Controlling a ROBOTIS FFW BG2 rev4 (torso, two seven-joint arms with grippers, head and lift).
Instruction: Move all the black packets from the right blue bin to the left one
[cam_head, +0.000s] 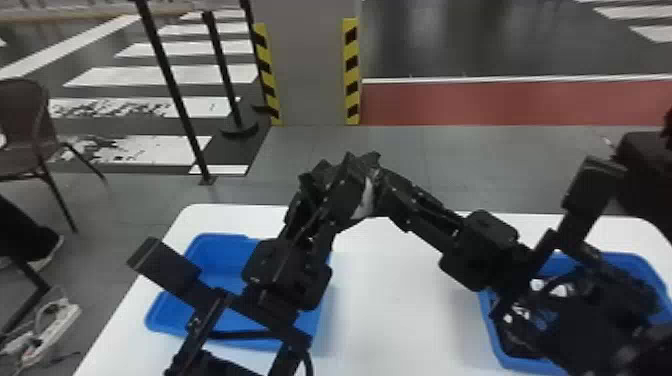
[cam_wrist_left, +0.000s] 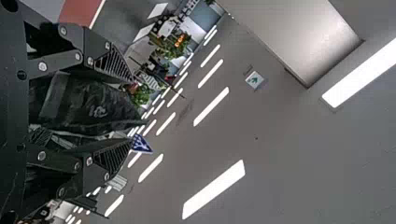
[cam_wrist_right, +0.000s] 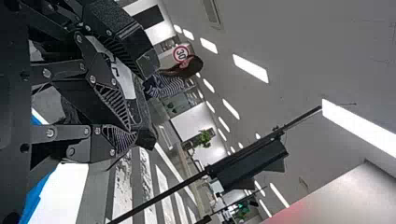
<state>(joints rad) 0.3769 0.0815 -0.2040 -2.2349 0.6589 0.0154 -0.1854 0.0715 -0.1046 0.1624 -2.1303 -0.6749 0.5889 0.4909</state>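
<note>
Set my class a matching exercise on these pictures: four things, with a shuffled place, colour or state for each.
1. Left blue plastic bin
2. Right blue plastic bin
3. Round-cornered table
4. Crumpled black packet in the left wrist view

A. White
B. Between the fingers of the left gripper
C. Bare inside where it shows
D. Holding black packets

Pairs: 1-C, 2-D, 3-A, 4-B

**Your black packet hangs between two blue bins**

You have one black packet (cam_wrist_left: 91, 105) raised, creased and glossy, with faint pale print. Your right blue bin (cam_head: 492, 332) sits upright and open-topped, holding jumbled black packets (cam_head: 517, 315) with white patches, partly hidden. Your left blue bin (cam_head: 215, 257) stands upright, its inside partly visible.
</note>
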